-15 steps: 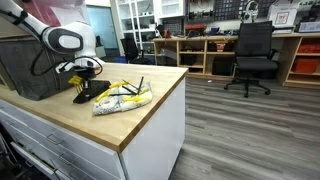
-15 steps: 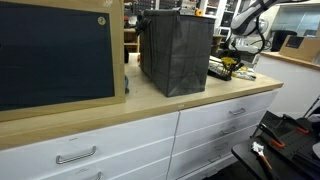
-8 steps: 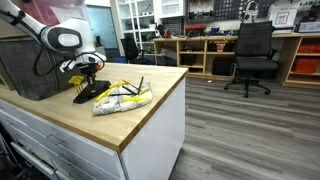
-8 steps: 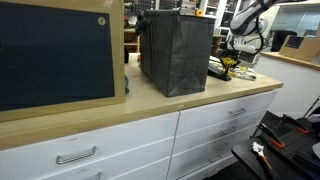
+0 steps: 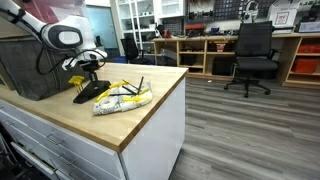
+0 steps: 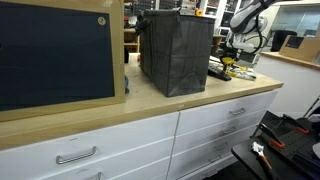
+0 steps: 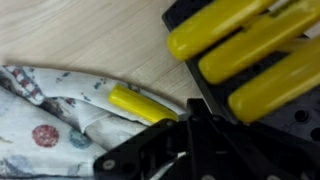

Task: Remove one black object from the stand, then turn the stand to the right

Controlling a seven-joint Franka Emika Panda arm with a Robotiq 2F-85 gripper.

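Wrist view: the stand (image 7: pixel 296 108) fills the upper right corner, a black block cut off by the top and right edges.
On the stand: three yellow pieces (image 7: pixel 245 45) lie side by side, each with its long axis slanting from lower left to upper right.
Stand position: it sits on the wooden counter (image 5: pixel 150 112) between the fabric basket (image 5: pixel 30 65) and the plastic bag (image 5: pixel 123 97), just beside the bag and under the gripper (image 5: pixel 88 72).
Stand's long axis from outside: slants from lower left to upper right in one exterior view, too small to tell in the other.
Fingers: black parts of the gripper show at the bottom edge of the wrist view, their tip at the stand's lower left corner. It is blurred black on black, so I cannot tell whether the shut fingers hold anything.
Bag contents: one yellow item (image 7: pixel 140 103) lies on crumpled printed plastic, close to the stand. In an exterior view the bag shows yellow and black items, with a thin black stick poking up.
Basket contents: hidden by its dark walls.
Hard to make out: in an exterior view the stand (image 6: pixel 226 68) is only a small yellow and black patch beside the basket.
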